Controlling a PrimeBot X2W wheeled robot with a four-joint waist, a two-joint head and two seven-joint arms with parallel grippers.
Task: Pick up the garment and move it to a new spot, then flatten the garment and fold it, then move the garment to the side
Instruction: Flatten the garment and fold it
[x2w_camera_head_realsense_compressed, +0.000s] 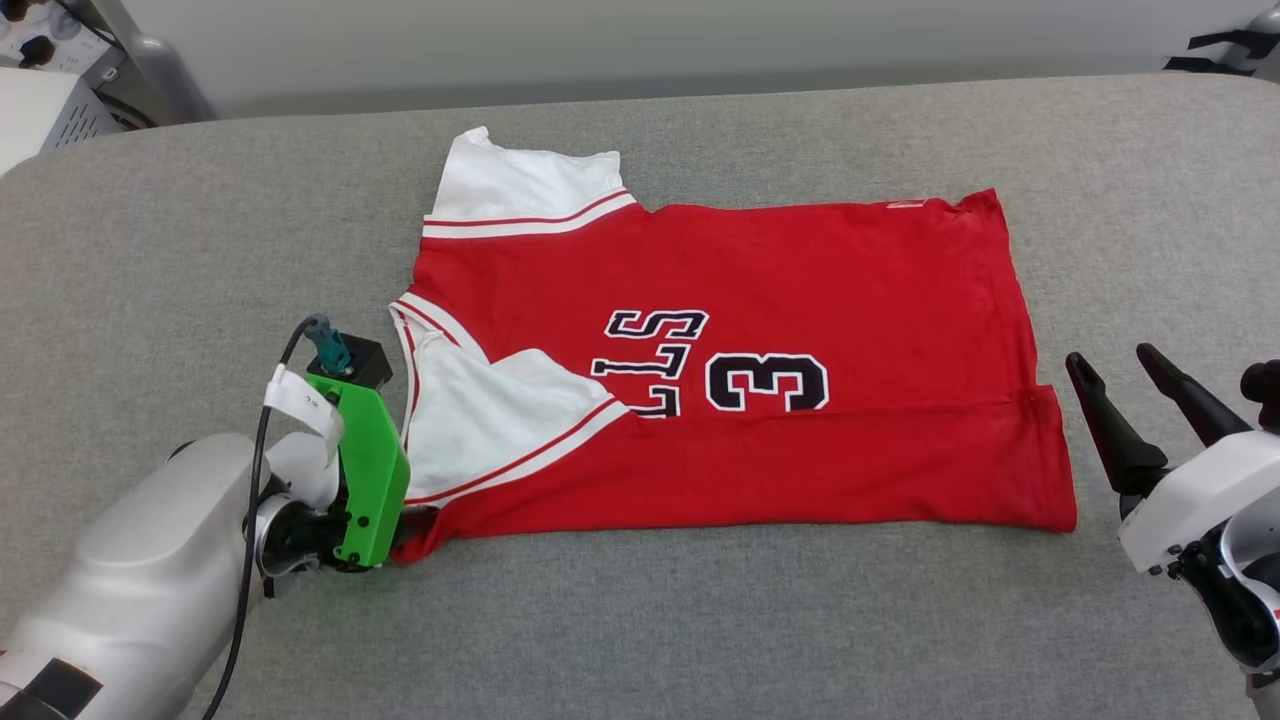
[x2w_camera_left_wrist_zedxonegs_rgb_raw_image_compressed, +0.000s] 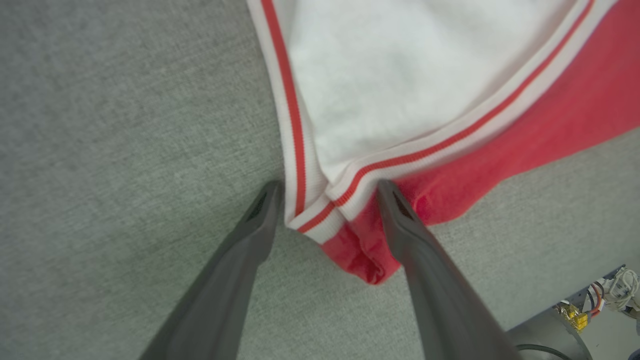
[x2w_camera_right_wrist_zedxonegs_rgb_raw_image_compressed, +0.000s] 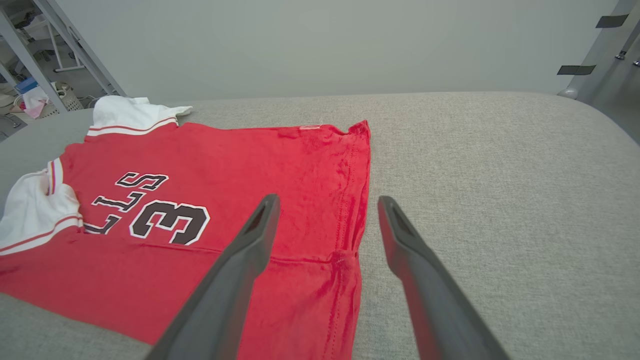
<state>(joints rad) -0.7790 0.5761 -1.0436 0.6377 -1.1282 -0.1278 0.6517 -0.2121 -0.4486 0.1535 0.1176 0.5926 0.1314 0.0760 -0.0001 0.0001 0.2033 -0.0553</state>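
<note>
Red knit w/ a soft, slightly crinkled face: the garment (x2w_camera_head_realsense_compressed: 720, 400) lies flat & sideways on the grey table (x2w_camera_head_realsense_compressed: 700, 620), collar end toward the robot's left, hem end toward its right. The near long edge is folded over the front in a straight red band, covering part of the black, white-outlined print; "LLS" & "3" show above the fold. Two white sleeve pieces, each edged w/ white-and-red striped ribbing, sit at the collar end: one at the garment's far corner, one lying in a rough triangle on its near half.

At the garment's near collar-end corner is the left gripper (x2w_camera_left_wrist_zedxonegs_rgb_raw_image_compressed: 328, 186), jaws spread wide, nothing pinched. Its dark tapered fingers (x2w_camera_left_wrist_zedxonegs_rgb_raw_image_compressed: 240, 250) straddle the corner, w/ striped ribbing & a puckered red tip btwn them. One finger is over bare table beside the ribbing, the other over the red edge. A green plastic bracket (x2w_camera_head_realsense_compressed: 370, 470) rides on that wrist.

Just off the garment's hem end, by the near corner, is the right gripper (x2w_camera_head_realsense_compressed: 1111, 355), jaws likewise wide apart, empty, apart from the fabric. Around the garment the table cover is a coarse grey weave w/ rounded corners.
</note>
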